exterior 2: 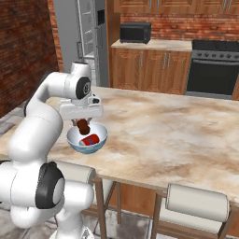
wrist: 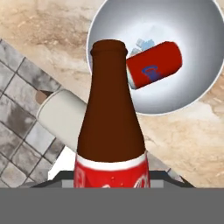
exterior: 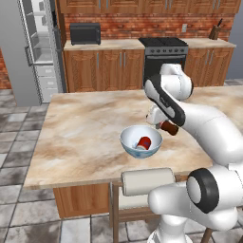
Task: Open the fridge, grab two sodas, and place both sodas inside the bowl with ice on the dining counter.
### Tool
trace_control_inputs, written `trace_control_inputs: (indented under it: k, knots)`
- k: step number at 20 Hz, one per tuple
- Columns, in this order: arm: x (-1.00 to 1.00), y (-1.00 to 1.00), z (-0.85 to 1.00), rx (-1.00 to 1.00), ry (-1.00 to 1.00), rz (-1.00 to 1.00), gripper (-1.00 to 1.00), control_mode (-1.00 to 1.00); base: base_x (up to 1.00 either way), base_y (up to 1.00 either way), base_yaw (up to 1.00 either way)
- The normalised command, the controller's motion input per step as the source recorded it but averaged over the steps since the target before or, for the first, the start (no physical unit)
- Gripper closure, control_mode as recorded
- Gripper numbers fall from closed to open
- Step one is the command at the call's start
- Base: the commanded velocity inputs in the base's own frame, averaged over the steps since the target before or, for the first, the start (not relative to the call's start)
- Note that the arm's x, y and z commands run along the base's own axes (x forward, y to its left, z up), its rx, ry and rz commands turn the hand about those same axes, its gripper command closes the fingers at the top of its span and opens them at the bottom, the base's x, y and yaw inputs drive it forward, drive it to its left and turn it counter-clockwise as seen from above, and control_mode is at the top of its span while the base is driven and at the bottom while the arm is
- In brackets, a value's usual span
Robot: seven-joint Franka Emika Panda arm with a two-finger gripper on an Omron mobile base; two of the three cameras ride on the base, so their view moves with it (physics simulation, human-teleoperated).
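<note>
Base views flank the bowl (exterior: pixel 141 142); wrist camera (close) looks down.

Red can (wrist: pixel 154 65) in bowl (exterior: pixel 128 142), cola bottle (wrist: pixel 111 127) above

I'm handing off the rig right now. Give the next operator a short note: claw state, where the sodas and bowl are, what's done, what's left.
Claw: shut on the cola bottle, held over the near edge of the dining counter, beside the bowl with ice.
Red can: lying on its side in the bowl.
Fridge: door open.
Done: fridge opened, can delivered, bottle fetched.
Left: bring the bottle over the bowl, lower it in, release.
</note>
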Motion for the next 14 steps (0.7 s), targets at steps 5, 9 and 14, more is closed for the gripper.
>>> trace_control_inputs:
  k: [5,9,14]
  knots:
    - [0.08,0.07,-0.27,-0.05,-0.02,0.20,1.00,-1.00,0.00,0.00,0.00]
    - [0.26,0.05,-0.21,0.00,0.00,0.18,1.00,-1.00,0.00,0.00,0.00]
    - [0.24,0.11,-0.24,-0.02,0.00,0.18,1.00,-1.00,0.00,0.00,0.00]
